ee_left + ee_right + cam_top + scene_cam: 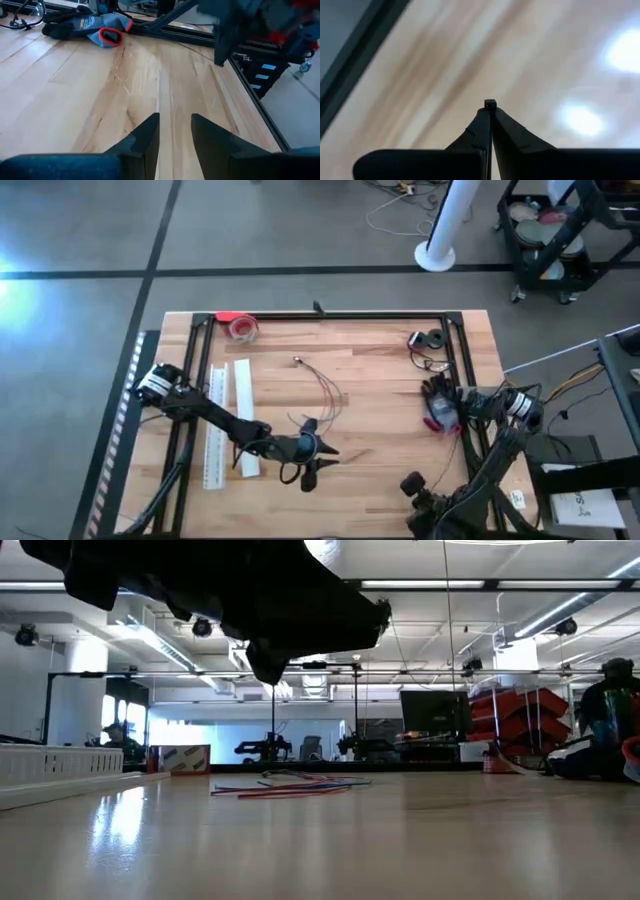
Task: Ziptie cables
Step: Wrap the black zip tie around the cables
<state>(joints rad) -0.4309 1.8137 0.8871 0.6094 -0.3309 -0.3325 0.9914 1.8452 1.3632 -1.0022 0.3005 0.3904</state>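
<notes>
1. My left end effector (322, 452) hangs over the front middle of the wooden bench (380, 380), just short of the cables.
2. In my left wrist view its two dark fingers (145, 137) stand apart with bare wood between them; they hold nothing.
3. The cables (325, 387), thin reddish and pale wires in loose curves, lie flat on the bench near its middle, just beyond my left end effector and apart from it. In the low view they show as a low red and pale bundle (290, 785) on the wood.
4. My right end effector (415, 485) waits at the front right corner of the bench. In the right wrist view its fingers (482, 130) are pressed together, with a small dark tip showing at their point; I cannot tell what that tip is.
5. Two long white strips (228, 420) lie side by side on the left part of the bench, under my left arm.
6. A roll of red tape (241, 327) sits at the far left edge.
7. A dark work glove with red trim (440, 408) lies near the right edge, and it shows in the left wrist view (90, 26) too.
</notes>
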